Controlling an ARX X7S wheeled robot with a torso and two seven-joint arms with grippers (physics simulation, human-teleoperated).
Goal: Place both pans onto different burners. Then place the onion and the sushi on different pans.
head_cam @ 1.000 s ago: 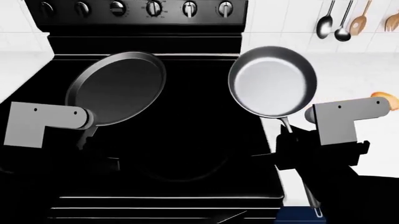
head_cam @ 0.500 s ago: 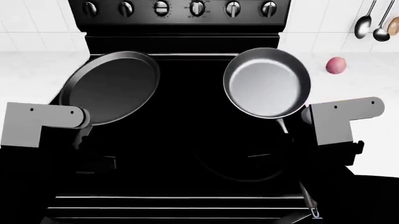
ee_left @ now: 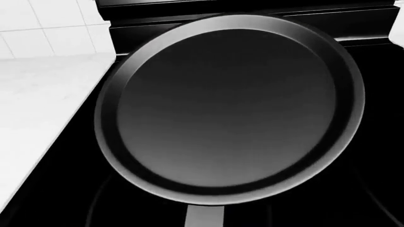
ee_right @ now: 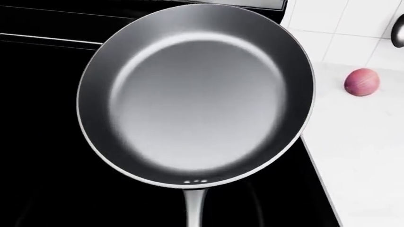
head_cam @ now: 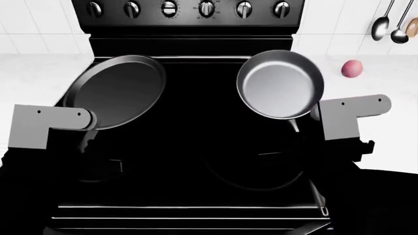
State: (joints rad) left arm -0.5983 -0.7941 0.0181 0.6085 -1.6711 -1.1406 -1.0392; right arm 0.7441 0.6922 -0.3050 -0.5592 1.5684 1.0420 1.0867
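Head view: matte black skillet (head_cam: pixel 116 91), shiny steel pan (head_cam: pixel 281 84).

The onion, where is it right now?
In the head view the onion lies on the white counter right of the stovetop, just beyond the steel pan and below the hanging spoons.

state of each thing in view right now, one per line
black skillet: empty, over the stovetop's left side
steel pan: empty, over the right side
onion: loose on the counter, right of the stove
knobs: settings unreadable
grippers: fingers hidden, state unclear
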